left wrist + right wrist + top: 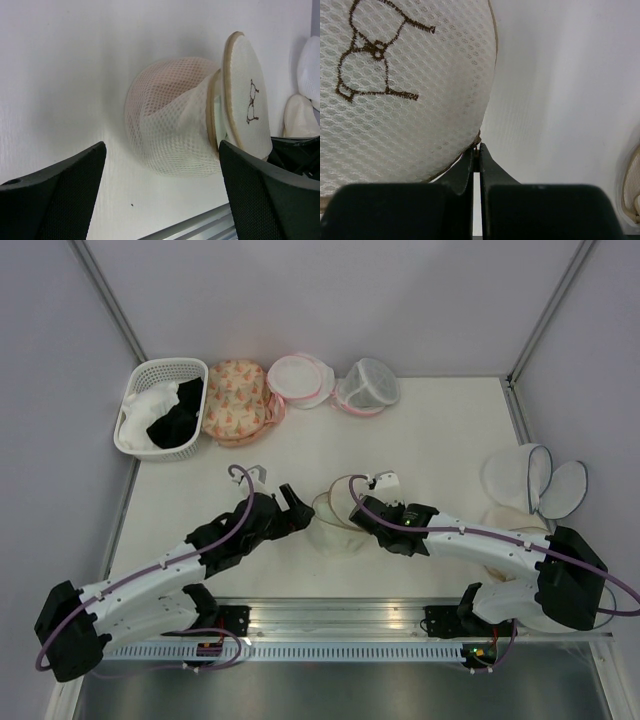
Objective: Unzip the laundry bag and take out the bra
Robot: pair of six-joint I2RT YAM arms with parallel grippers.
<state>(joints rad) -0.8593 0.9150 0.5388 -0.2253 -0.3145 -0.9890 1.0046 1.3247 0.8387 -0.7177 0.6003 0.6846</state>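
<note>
White worktop point(430, 440) carries the laundry bag point(335, 525) at centre, with basket point(165, 365), floral bag point(233, 400) and pink-trimmed bags point(300, 380) along the far edge.

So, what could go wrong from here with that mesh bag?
The right pincer is shut on only a thin bit of beige rim on the laundry bag, so that hold might slip. The left pincer is open and grips nothing; with nothing pinning the bag, a pull may drag all of it rather than part the zip. The bra shows pale green through the mesh, inside, and could snag coming out.
</note>
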